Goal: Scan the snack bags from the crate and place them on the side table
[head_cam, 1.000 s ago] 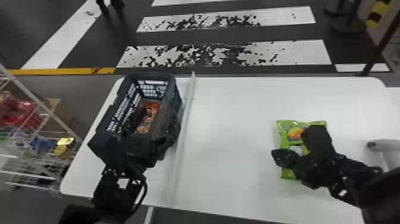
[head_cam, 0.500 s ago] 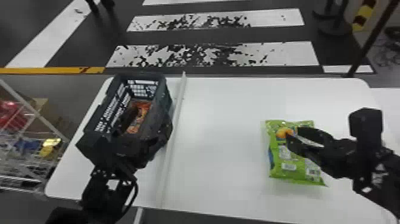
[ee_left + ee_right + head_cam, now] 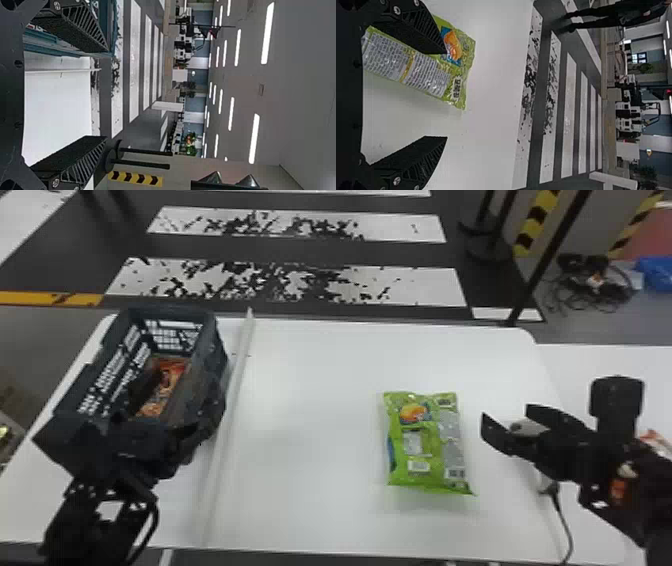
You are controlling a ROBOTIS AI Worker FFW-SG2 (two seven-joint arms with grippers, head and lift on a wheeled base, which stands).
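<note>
Green bag (image 3: 428, 447), count 1, lying flat on the white bench (image 3: 310, 500); orange picture toward twelve o'clock, barcode panels toward six. Clock centred on the bench, twelve at its far edge: bag at three.

Dark crate (image 3: 169, 311), count 1, between nine and ten o'clock. Contents: at least 1 orange-red packet (image 3: 172, 374); full number cannot be told.

Right claw (image 3: 505, 412): near the green bag, at its two-to-three o'clock side. Set wide, 2 fingers well apart, empty between them.

Left claw (image 3: 175, 405): at the crate's six o'clock end, over its opening. Also wide, nothing gripped.

Scanner (image 3: 528, 428), count 1, grey, partly hidden behind the right claw; contact cannot be judged. Cable (image 3: 566, 517) trails toward six.

Pale strip (image 3: 235, 405), count 1, between crate and bag. Second white tabletop (image 3: 600, 362) beyond the bench's three o'clock edge.
</note>
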